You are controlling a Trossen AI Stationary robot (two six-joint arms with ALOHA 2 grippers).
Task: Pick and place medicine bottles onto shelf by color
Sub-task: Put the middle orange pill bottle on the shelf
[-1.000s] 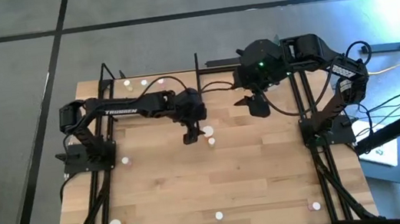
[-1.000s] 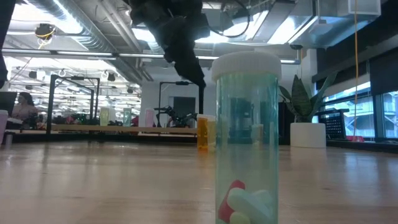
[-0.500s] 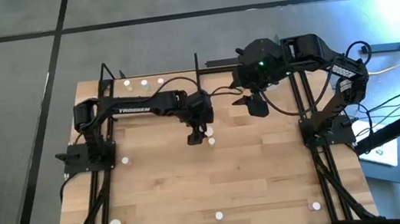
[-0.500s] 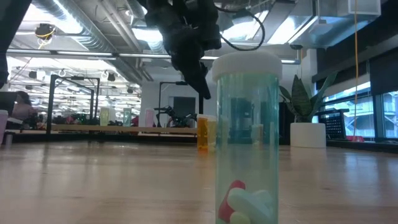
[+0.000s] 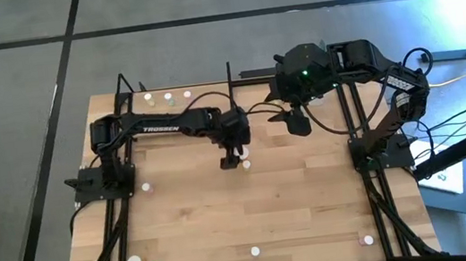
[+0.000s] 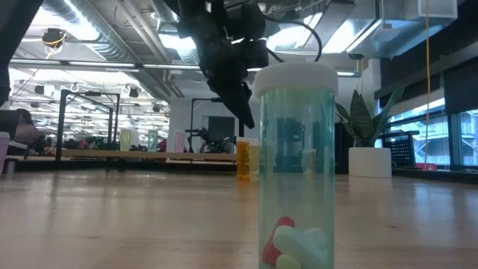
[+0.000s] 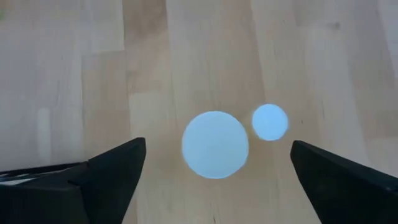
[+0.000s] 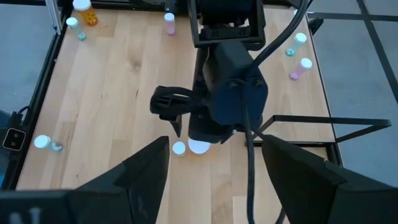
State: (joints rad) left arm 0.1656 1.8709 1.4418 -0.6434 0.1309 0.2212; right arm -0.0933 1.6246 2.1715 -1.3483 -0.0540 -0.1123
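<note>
left claw [image 5: 233,161] hanging over the middle of the counter [image 5: 227,221], pointed down at a slant, fingers [image 7: 112,171] spread wide. directly beneath, between the two fingers in the left wrist view: the large white cap of a bottle [image 7: 215,144], standing upright, long axis vertical — so only the round cap shows. a smaller capped bottle [image 7: 270,122] just beside it, also inside the span of the fingers, nearer one of them. seen from above, the pair sits just at the claw's tip, the small one [image 5: 246,164] barely clear of it. in the low view, an orange bottle [image 6: 245,158] standing under the dark claw; cannot tell whether this is one of the pair.

left arm clearly the nearer one. right claw [image 5: 298,125] waiting close by, just right of the counter's middle, fingers parted and nothing between them, looking across at the left wrist. likely snag: the two bottles so close together that closing on the large one could catch or tip the small one.

shelf [image 5: 176,95] along the far edge, a few small bottles already on it; other bottles scattered near the front edge of the counter.

against a second ago: left claw lowered over the caps, and opened wider. right arm unchanged.
</note>
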